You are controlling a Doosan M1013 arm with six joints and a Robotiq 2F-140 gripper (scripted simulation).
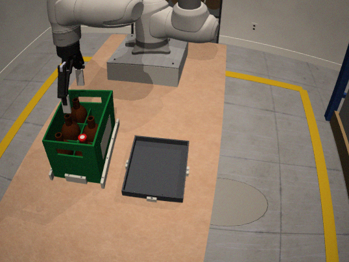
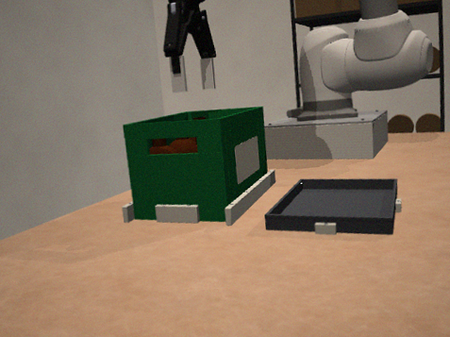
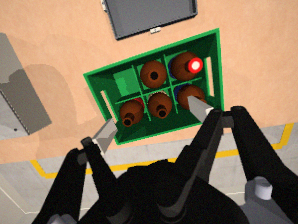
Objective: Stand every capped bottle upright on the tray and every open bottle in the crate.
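Note:
A green crate (image 1: 74, 162) (image 2: 184, 180) (image 3: 155, 131) stands on the left of the wooden table. It holds several brown bottles, all upright. One bottle has a red cap (image 1: 82, 137) (image 3: 194, 64) and stands in a front cell on the tray side. The others are open, such as one (image 1: 75, 104) (image 3: 154, 74) at the back. One cell (image 3: 125, 82) is empty. The dark grey tray (image 1: 156, 165) (image 2: 333, 201) (image 3: 150, 15) lies empty to the right of the crate. My gripper (image 1: 73, 93) (image 2: 193, 80) (image 3: 150, 114) is open and empty, pointing down, well above the far side of the crate.
The grey pedestal (image 1: 146, 68) (image 2: 327, 138) of the arm stands at the back of the table. Small white blocks (image 1: 75, 178) (image 2: 177, 214) fence in the crate and the tray. A shelf rack (image 2: 296, 41) stands behind the arm.

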